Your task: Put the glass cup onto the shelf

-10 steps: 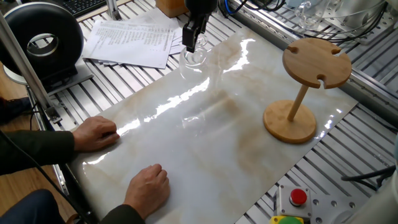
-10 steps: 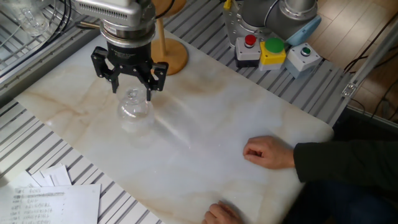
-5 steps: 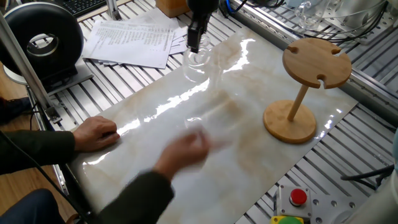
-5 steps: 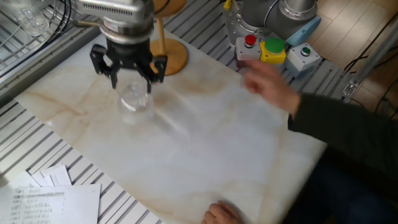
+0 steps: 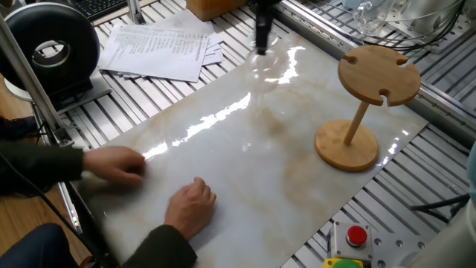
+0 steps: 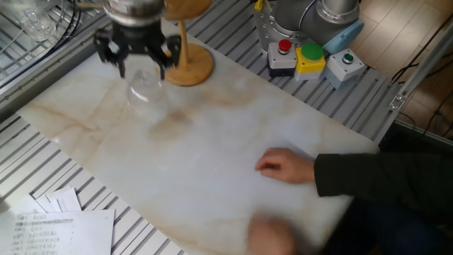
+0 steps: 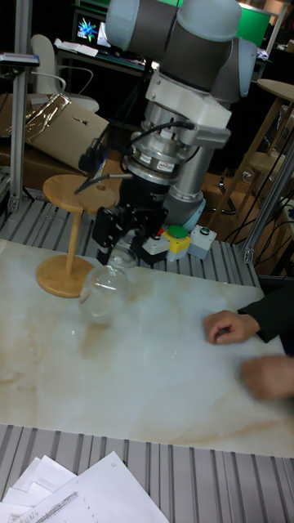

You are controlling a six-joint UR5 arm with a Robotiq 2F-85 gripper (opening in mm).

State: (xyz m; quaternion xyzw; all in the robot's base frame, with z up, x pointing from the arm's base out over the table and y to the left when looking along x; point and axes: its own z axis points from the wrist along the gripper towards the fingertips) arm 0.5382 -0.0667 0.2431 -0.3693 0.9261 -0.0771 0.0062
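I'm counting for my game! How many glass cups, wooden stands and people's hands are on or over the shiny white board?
Glass cup: 1
Bamboo shelf: 1
Hands: 2, one and the other
Total: 4

Glass cup (image 7: 104,292) in hand (image 7: 124,239) beside shelf (image 7: 69,206)

A robotics lab; a UR5 arm (image 7: 184,49) bolted by a slatted aluminium table (image 5: 416,190); emergency-stop buttons (image 6: 297,58) alongside.
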